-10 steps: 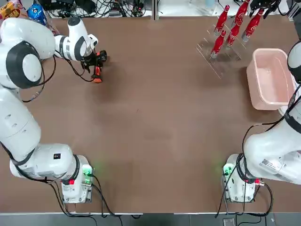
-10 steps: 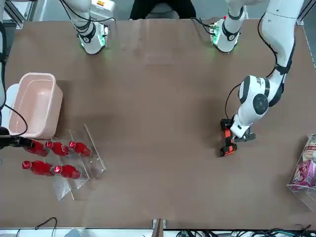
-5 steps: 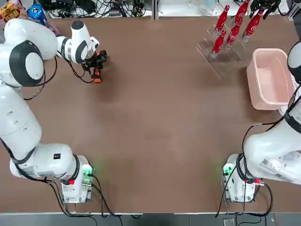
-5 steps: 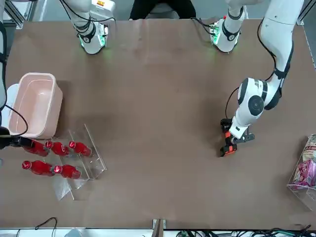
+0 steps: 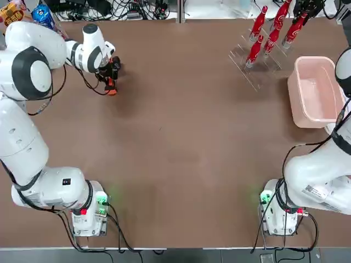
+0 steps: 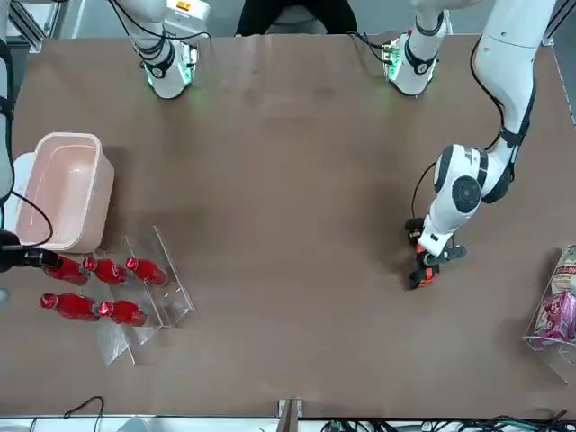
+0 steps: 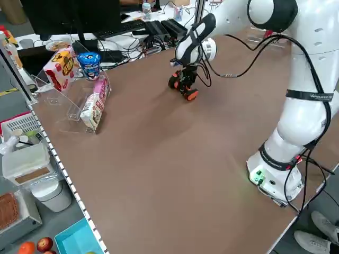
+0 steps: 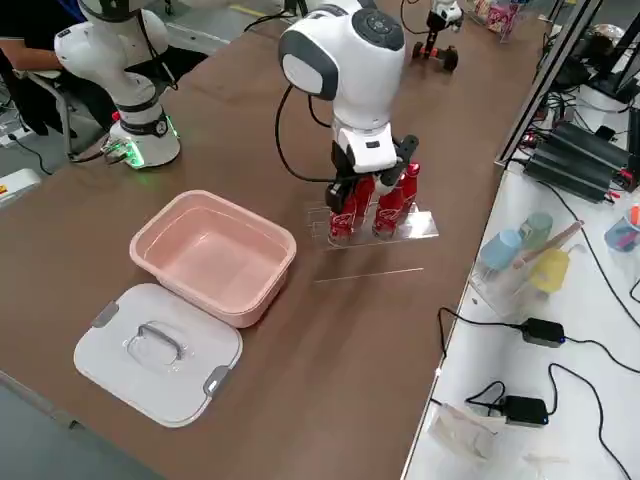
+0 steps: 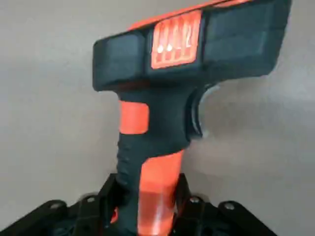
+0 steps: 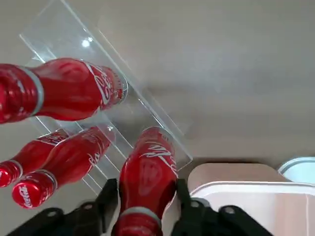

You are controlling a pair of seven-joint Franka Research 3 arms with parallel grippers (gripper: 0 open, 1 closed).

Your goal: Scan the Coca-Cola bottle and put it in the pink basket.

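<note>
Several red Coca-Cola bottles stand in a clear rack (image 5: pixel 245 64) at the far right of the table. My right gripper (image 10: pixel 146 199) is shut on the neck of one Coca-Cola bottle (image 10: pixel 147 169), the one nearest the basket (image 5: pixel 295 28) (image 6: pixel 63 267), which still stands in the rack. The pink basket (image 5: pixel 291 90) (image 8: pixel 204 197) lies just beside the rack, with nothing in it. At the far left, my left gripper (image 5: pixel 109 67) (image 9: pixel 147 199) is shut on the handle of a black and orange barcode scanner (image 9: pixel 187 54) (image 6: pixel 423 267), held low over the table.
A white lid (image 8: pixel 160 350) lies next to the basket at the table's edge. Snack packs and a blue tub sit in a clear stand (image 7: pixel 87 95) beyond the scanner. Cables and cups crowd the bench past the rack.
My left wrist has turned and swung the scanner a little, its head now pointing more along the table. The right gripper has stayed at the bottle.
</note>
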